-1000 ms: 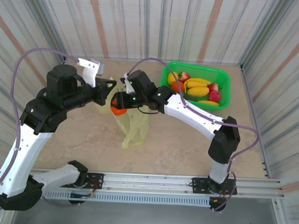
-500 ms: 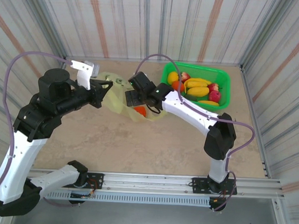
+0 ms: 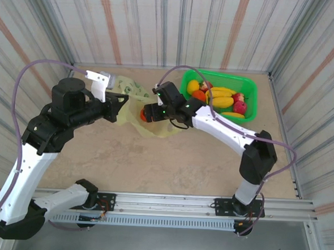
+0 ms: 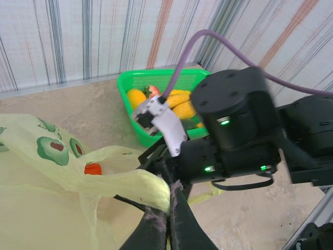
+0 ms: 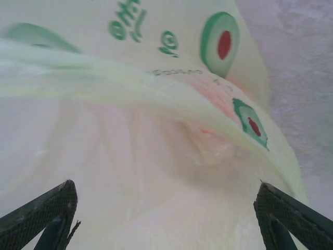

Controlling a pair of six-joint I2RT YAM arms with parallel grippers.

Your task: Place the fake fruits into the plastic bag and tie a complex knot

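Note:
The plastic bag [image 3: 130, 89] lies slumped at the back of the table, yellow-green with avocado prints. My left gripper [image 3: 121, 102] is shut on one of its handles [image 4: 151, 186] and holds the mouth up. One orange fake fruit [image 3: 143, 116] sits inside the bag, also seen in the left wrist view [image 4: 92, 169]. My right gripper [image 3: 151, 112] is at the bag's mouth just beside that fruit. Its jaws stand wide open with only bag film [image 5: 156, 172] between the fingertips [image 5: 47, 213]. The other fake fruits [image 3: 220, 100] lie in the green basket.
The green slotted basket [image 3: 250, 85] stands at the back right, near the corner of the striped walls. Its rim [image 4: 156, 77] shows behind the right arm's black wrist [image 4: 234, 130], which crowds close to my left fingers.
The bag has gone from hanging down to lying on the table, further back. The right gripper opened and let the orange fruit go inside it, then shifted slightly right.

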